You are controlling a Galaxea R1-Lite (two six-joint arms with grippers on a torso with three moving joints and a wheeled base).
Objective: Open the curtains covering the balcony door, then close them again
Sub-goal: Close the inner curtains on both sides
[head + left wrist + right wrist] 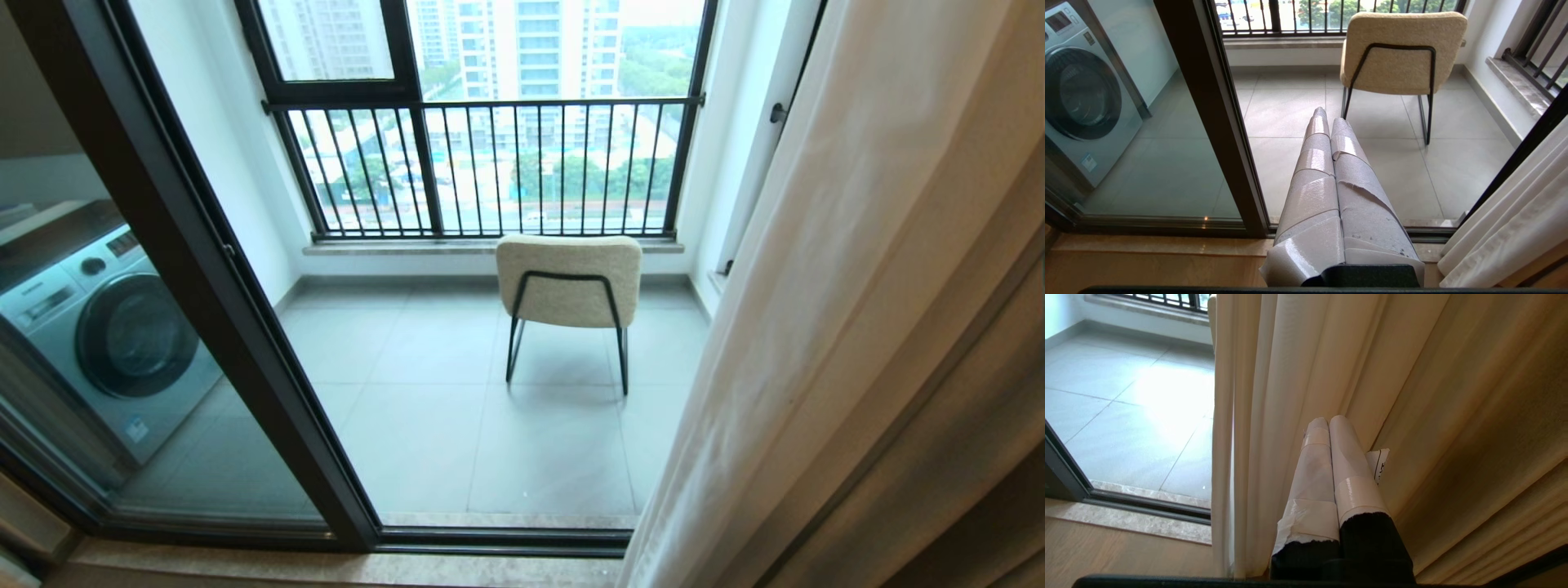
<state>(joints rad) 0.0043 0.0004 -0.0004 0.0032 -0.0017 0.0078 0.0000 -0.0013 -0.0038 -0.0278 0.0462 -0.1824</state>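
Observation:
The curtains (784, 327) hang bunched in long white folds at the right, leaving the balcony door (204, 269) uncovered, its dark frame and glass panel standing at the left. Neither arm shows in the head view. My left gripper (1327, 116) is shut with nothing between its taped fingers and points at the doorway beside the door frame (1220, 122), with the curtains (1515, 228) off to one side. My right gripper (1327, 420) is also shut. Its tips lie close against the curtains (1257, 416), and no fabric shows between the fingers.
Thicker beige drapes (980, 408) hang behind the white folds. A cream chair (569, 282) stands on the tiled balcony before a black railing (490, 163). A washing machine (106, 327) sits behind the left glass. A stone threshold (326, 567) runs along the door track.

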